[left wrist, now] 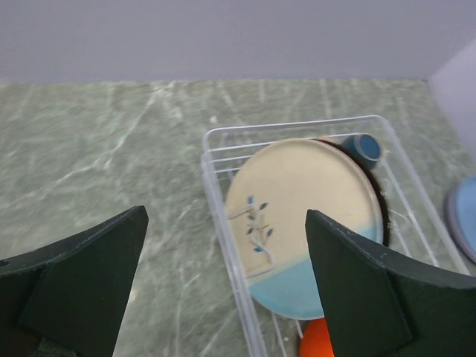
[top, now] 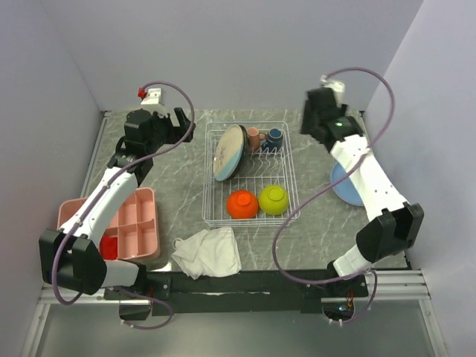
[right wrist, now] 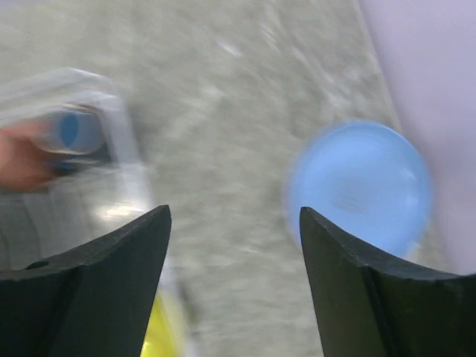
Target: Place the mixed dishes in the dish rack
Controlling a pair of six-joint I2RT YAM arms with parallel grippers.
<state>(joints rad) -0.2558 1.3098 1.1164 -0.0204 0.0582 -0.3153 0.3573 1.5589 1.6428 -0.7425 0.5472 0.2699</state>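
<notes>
The dish rack (top: 256,175) is set mid-table. The large cream-and-blue plate (top: 229,152) is leaned on edge at its far left. The small pink mug (top: 255,137) and small dark-blue mug (top: 274,137) are placed side by side at the far wall. The orange bowl (top: 242,204) and lime-green bowl (top: 274,199) are seated side by side at the near end.

The light-blue plate (top: 343,186) is laid flat on the table right of the rack, partly covered by the right arm in the top view. It is shown more fully, though blurred, in the right wrist view.

A blue-green leaf sprig on the large plate is shown clearly only in the left wrist view. The pink divided tray (top: 137,216) and white cloth (top: 208,251) are shown only from above.

The left gripper (left wrist: 224,216) is held with fingers spread wide and nothing between them. The right gripper (right wrist: 234,210) is likewise parted and empty.
</notes>
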